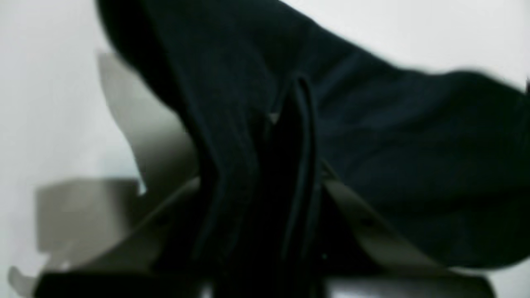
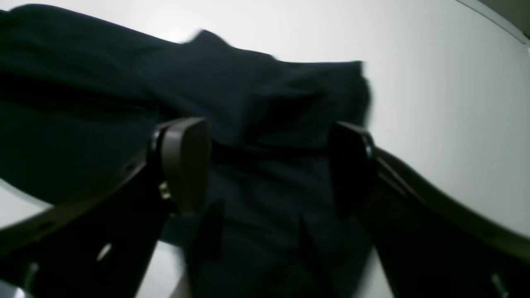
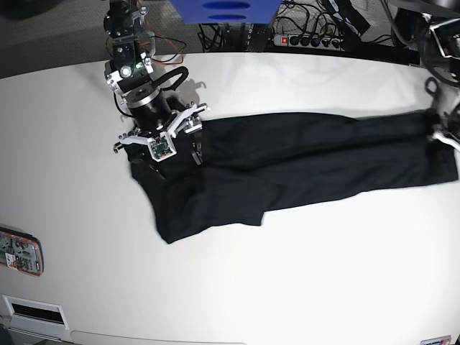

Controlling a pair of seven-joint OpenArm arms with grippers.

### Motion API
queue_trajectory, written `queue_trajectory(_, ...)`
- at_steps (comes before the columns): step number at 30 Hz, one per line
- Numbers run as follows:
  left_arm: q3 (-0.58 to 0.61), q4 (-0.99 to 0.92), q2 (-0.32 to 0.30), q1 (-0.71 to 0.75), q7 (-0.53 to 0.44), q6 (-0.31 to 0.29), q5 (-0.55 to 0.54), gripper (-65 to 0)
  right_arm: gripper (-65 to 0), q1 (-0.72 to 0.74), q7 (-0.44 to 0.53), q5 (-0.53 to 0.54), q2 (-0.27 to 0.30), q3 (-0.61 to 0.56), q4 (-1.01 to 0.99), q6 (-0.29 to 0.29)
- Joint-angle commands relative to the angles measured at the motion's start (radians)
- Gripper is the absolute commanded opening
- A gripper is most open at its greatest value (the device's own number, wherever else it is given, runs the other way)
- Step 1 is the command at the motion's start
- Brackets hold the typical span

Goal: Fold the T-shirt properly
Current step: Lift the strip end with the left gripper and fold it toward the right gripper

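Plain black T-shirt (image 3: pixel 287 162) of soft, matt, creased cloth; smooth white table (image 3: pixel 237 287) with faint sheen; right gripper (image 2: pixel 269 165) pads (image 2: pixel 186 161) smooth dark plastic.

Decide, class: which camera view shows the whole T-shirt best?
The base view: the T-shirt lies stretched across the white table, outline mostly visible. The left wrist view shows only blurred bunched cloth up close; the right wrist view shows one dark section between open jaws.

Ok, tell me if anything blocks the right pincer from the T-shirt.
Nothing visible does. The right pincer stands open directly over the T-shirt, black cloth lying between its fingers with no other thing in the gap.
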Motion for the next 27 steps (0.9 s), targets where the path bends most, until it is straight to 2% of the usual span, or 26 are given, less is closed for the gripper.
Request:
queue_trajectory(1,-0.004,0.034,-0.030,-0.008,-0.002,-0.013,-0.018,-65.0,-22.8,0.004,0.028,0.010,0.002,-0.002,0.024,-0.006)
queue_trajectory(3,-0.004,0.101,-0.028,-0.008,0.030,-0.013,-0.018,-65.0,-22.8,0.004,0.026,0.010,0.002,-0.002,0.024,-0.006)
queue_trajectory(5,-0.004,0.189,0.005,-0.001,0.076,-0.013,-0.020,-65.0,-22.8,0.004,0.025,0.010,0.002,-0.002,0.024,-0.006)
queue_trajectory(11,-0.006,0.342,0.142,-0.008,0.192,-0.013,-0.015,-65.0,-22.8,0.006,0.025,0.010,0.002,-0.005,0.024,-0.006)
queue_trajectory(17,0.001,0.453,0.289,-0.010,0.219,-0.013,-0.012,-65.0,-22.8,0.007,0.025,0.010,0.002,-0.005,0.024,-0.006)
queue_trajectory(24,0.004,0.459,0.343,-0.056,0.219,-0.013,-0.011,-65.0,-22.8,0.007,0.025,0.010,0.002,-0.005,0.024,-0.006)
queue_trajectory(27,0.044,0.459,0.358,-0.056,0.219,-0.013,-0.011,-65.0,-22.8,0.009,0.025,0.010,0.002,-0.005,0.024,-0.006)
